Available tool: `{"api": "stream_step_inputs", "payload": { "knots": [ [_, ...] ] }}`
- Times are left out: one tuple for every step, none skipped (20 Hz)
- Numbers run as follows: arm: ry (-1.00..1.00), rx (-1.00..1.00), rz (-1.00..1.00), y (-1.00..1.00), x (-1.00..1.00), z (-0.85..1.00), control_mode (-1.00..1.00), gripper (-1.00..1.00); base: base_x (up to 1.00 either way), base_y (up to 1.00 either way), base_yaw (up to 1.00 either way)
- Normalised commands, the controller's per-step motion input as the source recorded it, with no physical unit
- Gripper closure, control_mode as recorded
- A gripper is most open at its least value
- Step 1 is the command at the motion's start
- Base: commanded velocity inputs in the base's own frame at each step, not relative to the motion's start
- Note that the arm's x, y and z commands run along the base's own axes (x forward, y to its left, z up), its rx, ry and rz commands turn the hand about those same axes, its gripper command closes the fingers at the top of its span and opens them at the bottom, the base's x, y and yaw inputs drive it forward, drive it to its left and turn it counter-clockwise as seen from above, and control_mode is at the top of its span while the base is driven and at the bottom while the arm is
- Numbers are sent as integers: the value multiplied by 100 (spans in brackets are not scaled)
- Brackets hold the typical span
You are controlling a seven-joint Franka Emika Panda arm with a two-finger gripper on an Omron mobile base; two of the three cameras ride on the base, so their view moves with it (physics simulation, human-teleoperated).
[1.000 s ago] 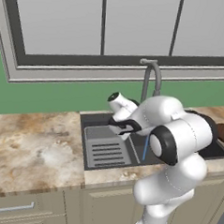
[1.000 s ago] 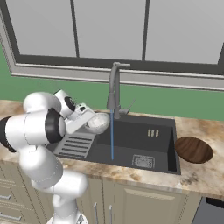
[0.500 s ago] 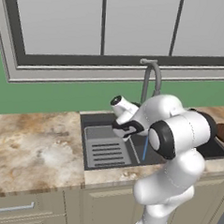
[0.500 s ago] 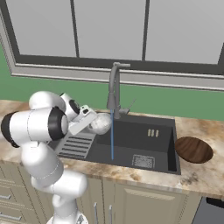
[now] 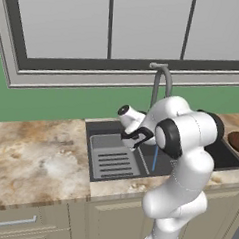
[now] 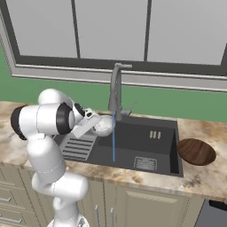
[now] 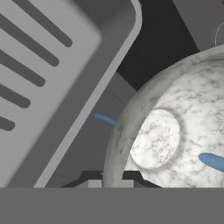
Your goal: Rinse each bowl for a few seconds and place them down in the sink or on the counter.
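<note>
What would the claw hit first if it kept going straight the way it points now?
Probably the dark sink floor beside the slotted insert tray; the speckled bowl it grips travels with it. Depth is unclear.

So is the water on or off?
On: a thin blue stream runs from the faucet down into the sink.

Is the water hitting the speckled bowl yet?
Touching. In the hand view, the blue water lands inside the speckled bowl held by the end effector.
</note>
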Motion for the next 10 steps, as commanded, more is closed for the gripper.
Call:
{"api": "stream_step_inputs", "payload": {
  "knots": [
    [-7,-2,0,0,2,-10,-100,100,0,0,0],
    [-7,-4,0,0,5,-2,-100,100,0,0,0],
    [-9,-5,0,0,0,0,-100,100,0,0,0],
    [-9,-5,0,0,0,0,-100,100,0,0,0],
    [-10,-6,0,1,0,0,-100,100,0,0,0],
    [-12,-6,0,9,0,14,-100,100,0,0,0],
    [-11,-4,0,13,-3,19,-100,100,0,0,0],
    [-11,-4,0,33,-6,20,-100,100,0,0,0],
    [-10,-2,0,39,-6,20,-100,100,0,0,0],
    [-8,0,0,41,-9,19,-100,100,0,0,0]
  ]
}}
